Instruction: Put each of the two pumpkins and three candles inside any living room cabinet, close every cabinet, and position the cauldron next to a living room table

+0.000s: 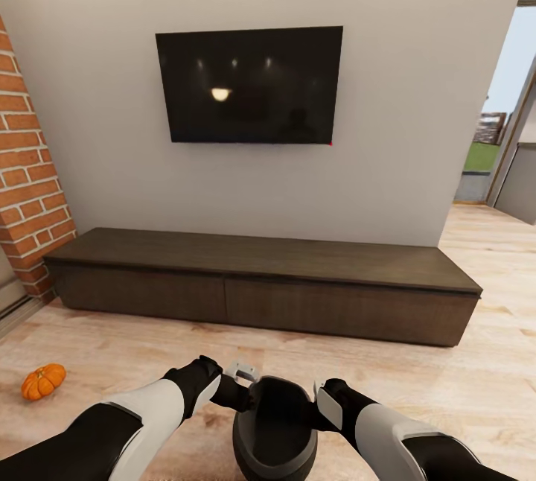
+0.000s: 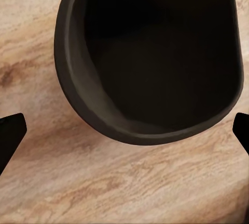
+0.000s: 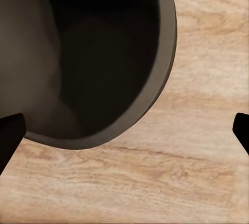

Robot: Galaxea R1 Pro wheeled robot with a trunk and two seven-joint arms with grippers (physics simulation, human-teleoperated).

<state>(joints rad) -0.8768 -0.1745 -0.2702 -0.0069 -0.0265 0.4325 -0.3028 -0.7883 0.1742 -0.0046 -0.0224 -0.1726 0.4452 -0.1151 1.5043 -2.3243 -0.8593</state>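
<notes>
The black cauldron (image 1: pixel 274 432) sits low in front of me, between my two arms. My left gripper (image 1: pixel 240 383) is at its left rim and my right gripper (image 1: pixel 326 400) is at its right rim. Both wrist views look into the cauldron's (image 2: pixel 155 63) dark bowl. The left gripper (image 2: pixel 124 136) is open, its fingertips wide apart at the rim. The right gripper (image 3: pixel 124 136) is open beside the cauldron (image 3: pixel 88 63). One orange pumpkin (image 1: pixel 42 381) lies on the floor at the left. The dark brown cabinet (image 1: pixel 260 284) stands against the wall, fronts shut. The candles and the table are out of view.
A black TV (image 1: pixel 249 84) hangs on the wall above the cabinet. A brick column (image 1: pixel 26 183) rises at the left. A doorway (image 1: pixel 499 131) opens at the right. Light wooden floor (image 1: pixel 149 351) lies between me and the cabinet.
</notes>
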